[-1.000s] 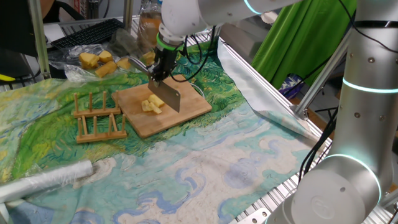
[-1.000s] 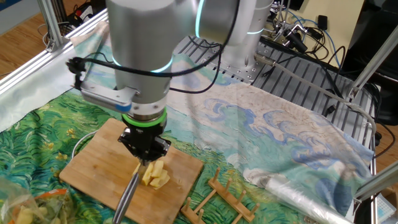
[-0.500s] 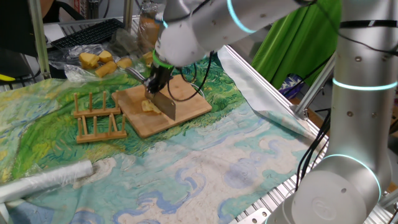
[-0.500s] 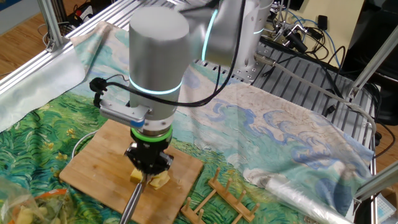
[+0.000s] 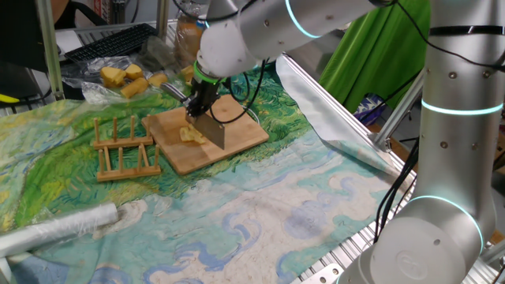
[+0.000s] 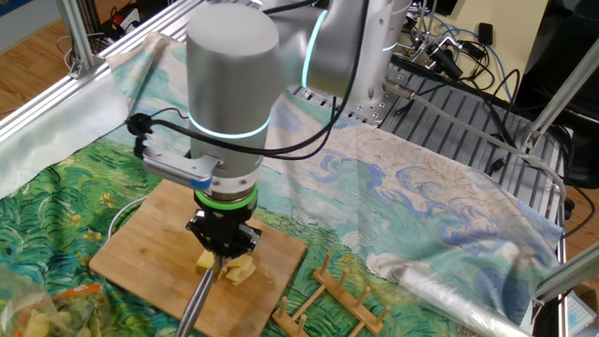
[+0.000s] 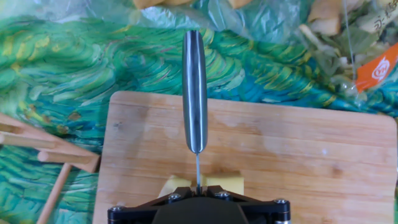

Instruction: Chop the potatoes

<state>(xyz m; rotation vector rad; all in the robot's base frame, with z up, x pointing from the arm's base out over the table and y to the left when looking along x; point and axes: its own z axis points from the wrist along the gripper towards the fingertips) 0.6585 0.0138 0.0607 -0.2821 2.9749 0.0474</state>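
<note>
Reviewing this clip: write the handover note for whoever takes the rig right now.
Gripper: fingers shut on the cleaver, pointing straight down.
Potatoes: pale yellow pieces on the cutting board, directly under the blade; the edge sits in them, a piece showing on each side in the hand view.
Done: some pieces already cut.
Left: finish this stroke, lift, chop the remaining pieces.

In the hand view, the hand [image 6: 223, 245] is hiding most of the potatoes [image 6: 236, 271], and the knife's [image 7: 194, 93] blade is showing only edge-on.
</note>
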